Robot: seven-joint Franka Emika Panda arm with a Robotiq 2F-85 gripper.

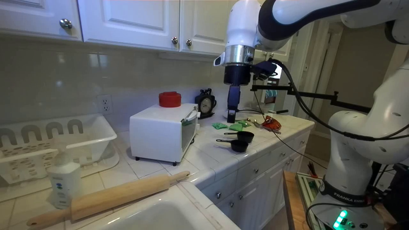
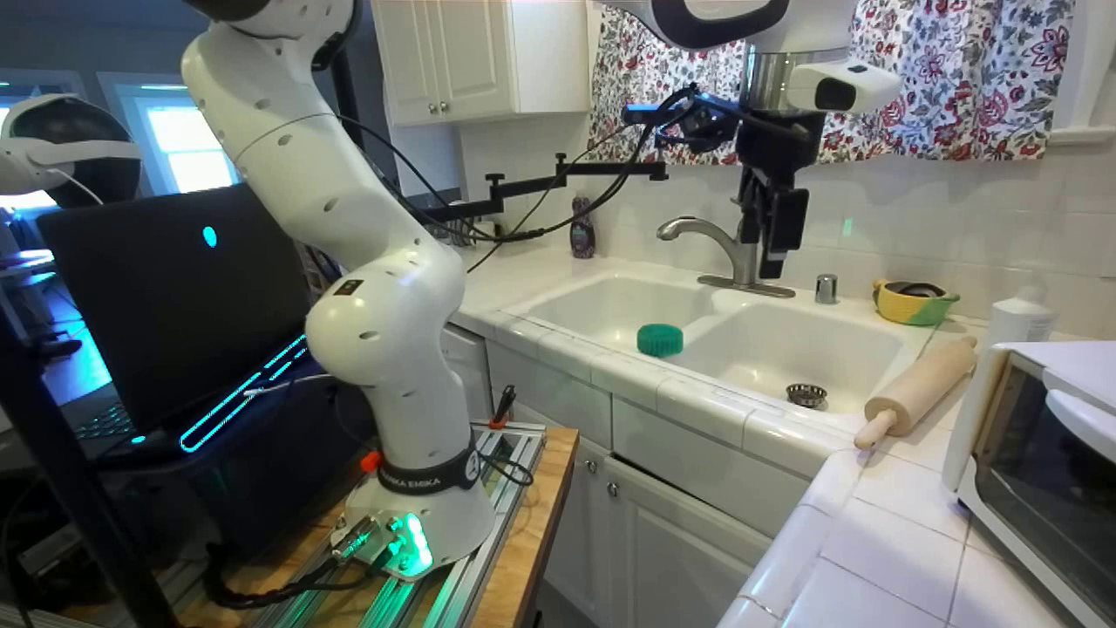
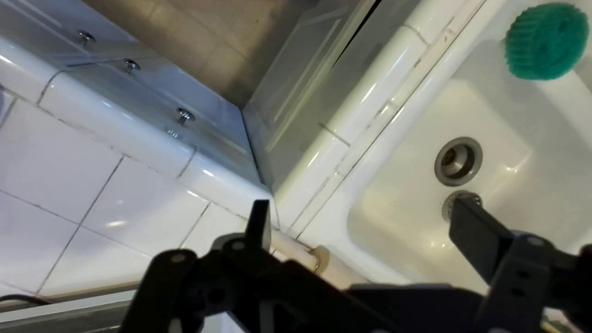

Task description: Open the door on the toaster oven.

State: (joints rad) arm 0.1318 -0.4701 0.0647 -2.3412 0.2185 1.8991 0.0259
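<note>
Black fingers (image 3: 481, 243) spread wide, empty, white boxy toaster oven (image 1: 156, 135), centre-left in an exterior view, dark-glass door (image 1: 188, 135) facing right

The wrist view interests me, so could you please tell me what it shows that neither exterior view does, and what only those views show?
Only the wrist view shows the uncovered sink drain. Found only in an exterior view are the white dish rack, black clock, faucet, laptop and floral curtains. All the views share the rolling pin, the claw and the toaster oven, of which the wrist view catches just a strip at its lower left.
</note>
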